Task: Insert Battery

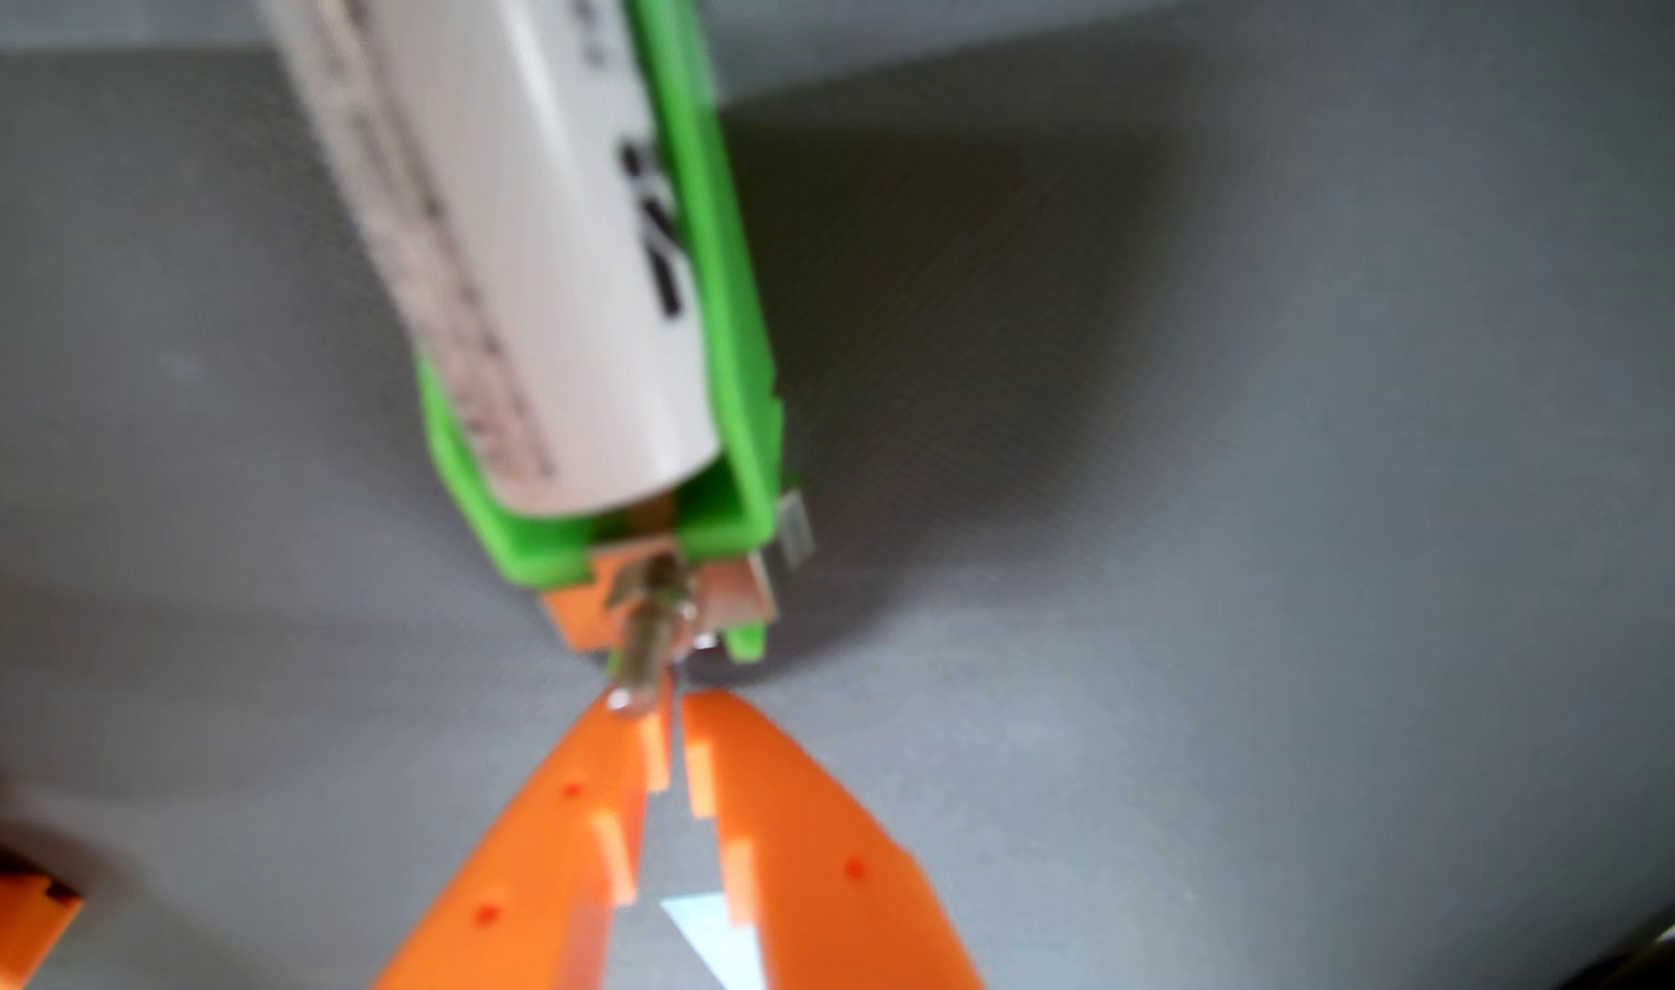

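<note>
A white cylindrical battery (pixel 528 238) with black print lies in a green holder (pixel 724 286) that runs from the top of the wrist view down to the middle. A metal bolt (pixel 652 619) and metal contact tabs stick out of the holder's near end. My orange gripper (pixel 678 714) comes in from the bottom. Its fingers are shut, with only a thin slit between them and nothing held. The fingertips sit just below the bolt, and the left fingertip (pixel 624 752) is right at the bolt's end. The picture is blurred.
The holder rests on a plain grey surface (pixel 1195 476). An orange part (pixel 5 904) shows at the lower left edge. A dark edge crosses the bottom right corner.
</note>
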Tool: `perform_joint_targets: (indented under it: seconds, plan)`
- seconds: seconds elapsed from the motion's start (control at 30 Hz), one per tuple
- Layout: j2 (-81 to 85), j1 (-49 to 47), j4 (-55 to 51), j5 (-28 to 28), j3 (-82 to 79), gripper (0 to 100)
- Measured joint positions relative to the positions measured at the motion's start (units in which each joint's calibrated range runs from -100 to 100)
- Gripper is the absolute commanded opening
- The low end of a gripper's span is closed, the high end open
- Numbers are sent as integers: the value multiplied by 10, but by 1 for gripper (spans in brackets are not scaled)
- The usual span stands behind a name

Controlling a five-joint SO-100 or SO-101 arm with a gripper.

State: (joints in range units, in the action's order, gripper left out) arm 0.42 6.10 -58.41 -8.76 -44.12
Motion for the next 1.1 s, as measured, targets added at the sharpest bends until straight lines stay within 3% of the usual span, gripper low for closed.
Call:
perform_joint_targets:
  seconds: [1.1]
  plan:
    - [-15,0,-8,0,-11,2]
